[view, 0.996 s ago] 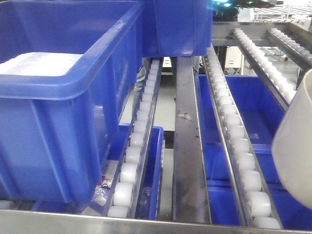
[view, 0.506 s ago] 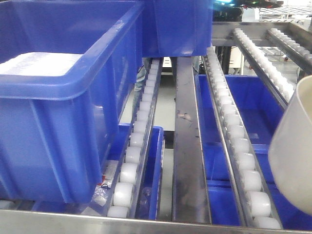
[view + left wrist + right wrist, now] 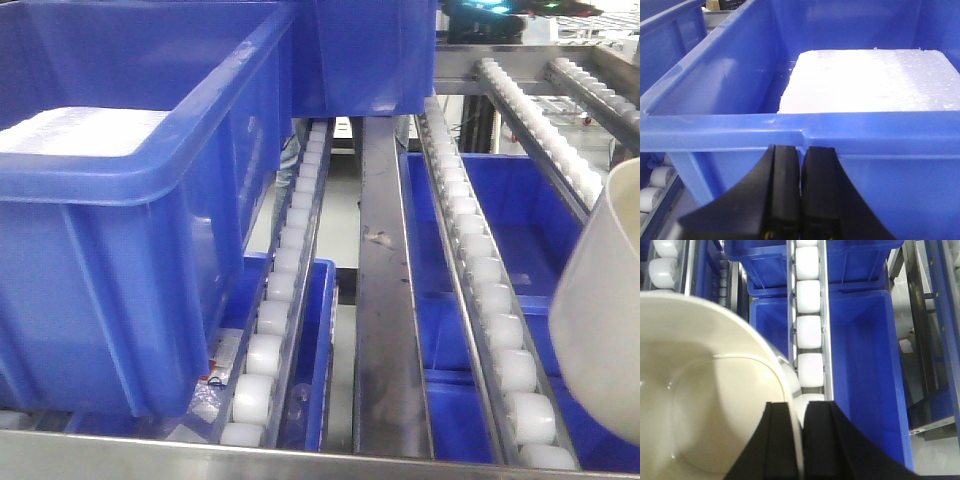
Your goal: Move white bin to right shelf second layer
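The white bin (image 3: 603, 315) hangs at the right edge of the front view, tilted, above the roller tier (image 3: 480, 270). In the right wrist view the white bin (image 3: 705, 405) fills the left, and my right gripper (image 3: 800, 412) is shut on its rim, one finger inside and one outside. White rollers (image 3: 809, 332) run below it between grey rails. My left gripper (image 3: 801, 155) is shut and empty, just in front of the rim of a large blue crate (image 3: 790, 125). Neither gripper shows in the front view.
A large blue crate (image 3: 130, 220) holding a white foam slab (image 3: 85, 130) sits on the rollers at left, another blue crate (image 3: 365, 55) behind it. A dark steel rail (image 3: 385, 300) runs down the middle. Blue crates (image 3: 865, 365) lie on the tier below.
The white bin has come further into the front view from the right edge, shifting left and slightly down. The crates have not moved.
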`<state>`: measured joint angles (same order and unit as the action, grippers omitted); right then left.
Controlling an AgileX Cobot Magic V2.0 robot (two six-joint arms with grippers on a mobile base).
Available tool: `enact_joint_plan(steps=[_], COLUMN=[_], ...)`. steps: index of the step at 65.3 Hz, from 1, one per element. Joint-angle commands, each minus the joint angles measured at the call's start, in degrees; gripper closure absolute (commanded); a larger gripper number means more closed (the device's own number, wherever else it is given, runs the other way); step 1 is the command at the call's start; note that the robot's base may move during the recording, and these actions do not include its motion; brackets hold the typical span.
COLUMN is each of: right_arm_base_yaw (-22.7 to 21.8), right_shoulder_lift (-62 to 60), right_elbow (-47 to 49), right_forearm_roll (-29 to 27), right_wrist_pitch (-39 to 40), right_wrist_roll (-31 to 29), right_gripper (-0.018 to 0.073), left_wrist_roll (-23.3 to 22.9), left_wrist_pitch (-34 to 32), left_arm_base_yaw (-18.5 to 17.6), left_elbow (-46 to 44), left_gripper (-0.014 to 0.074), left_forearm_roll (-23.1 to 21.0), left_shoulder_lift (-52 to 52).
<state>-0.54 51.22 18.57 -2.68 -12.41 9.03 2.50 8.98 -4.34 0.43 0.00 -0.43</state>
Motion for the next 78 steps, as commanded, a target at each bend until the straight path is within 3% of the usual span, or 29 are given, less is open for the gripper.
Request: enact_joint_plan(steps=[1, 13, 28, 51, 57, 65, 78], right_arm_base_yaw=[0.0, 0.0, 0.0, 0.0, 0.0, 0.0, 0.0], right_shoulder_lift=[-0.4, -0.8, -4.1, -19.8, -24.0, -29.3, -37.1], right_elbow=[1.9, 2.5, 4.0, 4.2, 4.2, 4.2, 4.2], right_forearm_roll=[-0.6, -1.6, -1.7, -1.9, -1.9, -1.9, -1.9], right_wrist_pitch=[5.0, 3.0, -1.1, -7.2, -7.0, -6.1, -3.3], right_wrist_roll=[-0.2, -0.2, -0.2, -1.1, -3.9, -8.3, -10.6], right_gripper=[0.0369, 0.0358, 0.0244, 0.0252, 0.0318, 0.0522, 0.0505], left_wrist_roll=[-0.3, -0.3, -0.3, -0.3, -0.3, -0.3, -0.3], left_wrist_pitch=[-4.8, -4.8, -4.8, -4.8, -4.8, -4.8, -4.8], left_arm_base_yaw=[-0.2, -0.2, -0.2, -0.2, -0.2, -0.2, -0.2], left_elbow=[2.1, 2.1, 2.1, 2.1, 2.1, 2.1, 2.1], left_gripper=[0.0512, 0.0512, 0.0512, 0.0512, 0.0512, 0.0512, 0.0512], left_forearm_roll=[0.0, 0.0, 0.0, 0.0, 0.0, 0.0, 0.0], left_shoulder_lift=[-0.9, -0.9, -0.9, -0.9, -0.9, -0.9, -0.9])
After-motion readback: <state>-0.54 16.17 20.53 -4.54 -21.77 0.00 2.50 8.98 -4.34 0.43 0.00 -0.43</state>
